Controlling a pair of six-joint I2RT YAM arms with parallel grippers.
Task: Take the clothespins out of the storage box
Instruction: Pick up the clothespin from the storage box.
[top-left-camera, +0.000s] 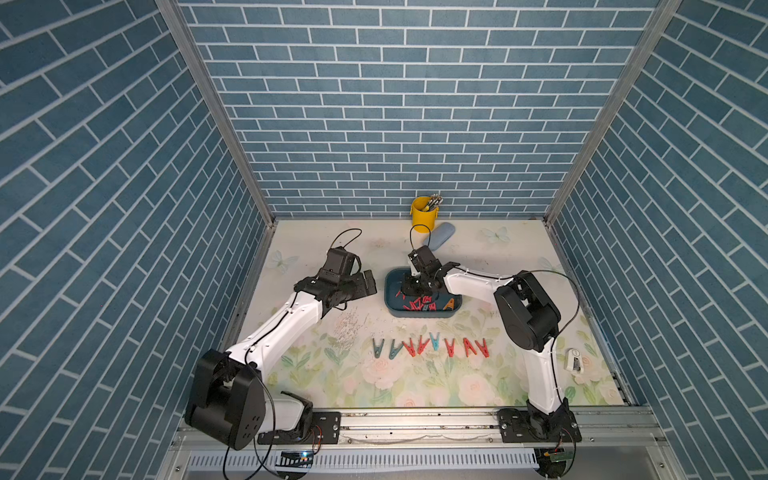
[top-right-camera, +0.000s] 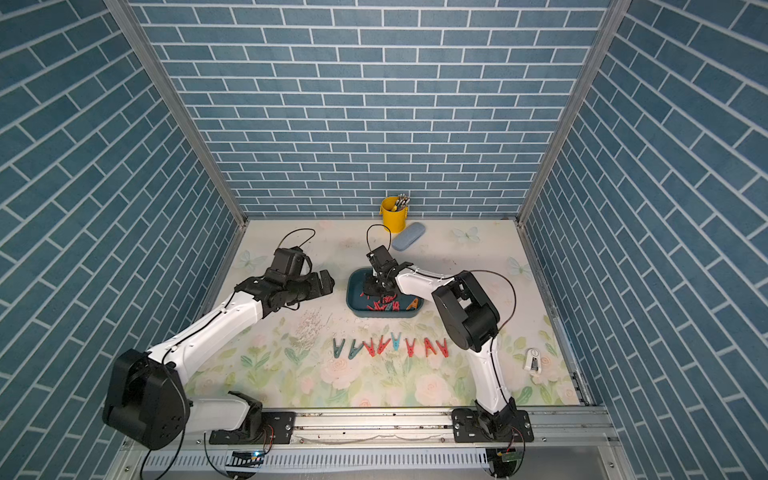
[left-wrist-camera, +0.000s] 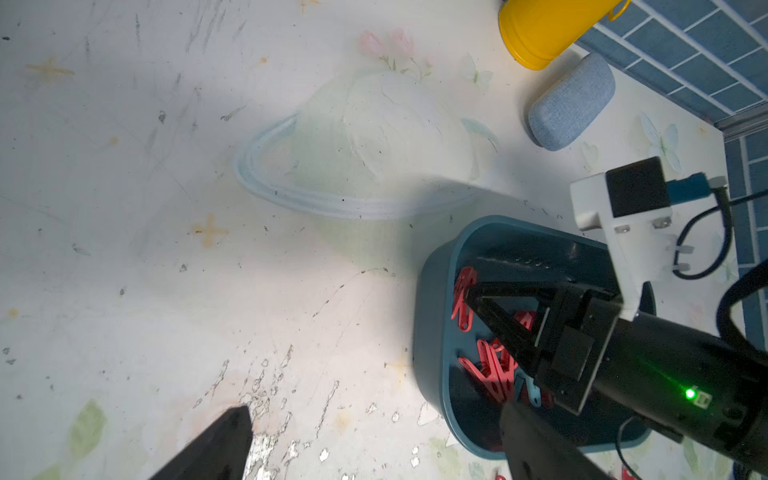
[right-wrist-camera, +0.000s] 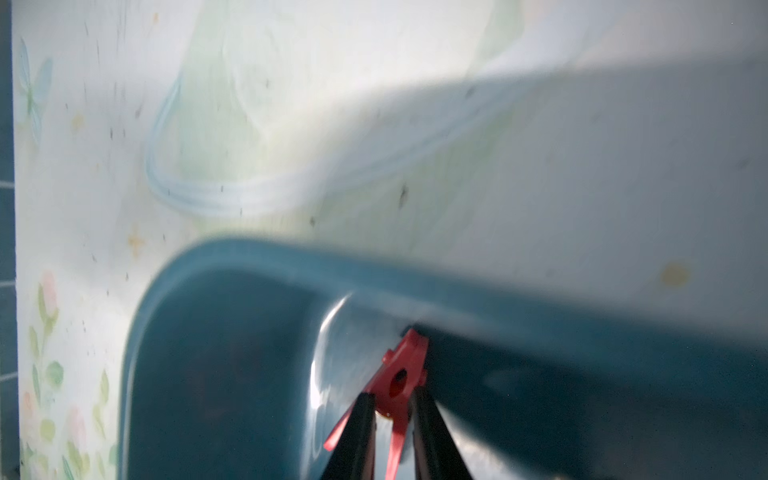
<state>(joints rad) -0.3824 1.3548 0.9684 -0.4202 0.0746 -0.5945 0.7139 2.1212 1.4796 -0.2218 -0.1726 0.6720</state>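
Observation:
The dark teal storage box stands mid-table with several clothespins, mostly red, in its right half. My right gripper reaches down into the box's left end, part open around a red clothespin close to the box wall. The left wrist view shows that clothespin at the right gripper's tip. My left gripper hovers open and empty just left of the box. A row of red and teal clothespins lies on the mat in front.
A yellow bucket with grey pens stands at the back wall, a light blue case beside it. A small white device lies near the right edge. The mat is scuffed left of the row of clothespins.

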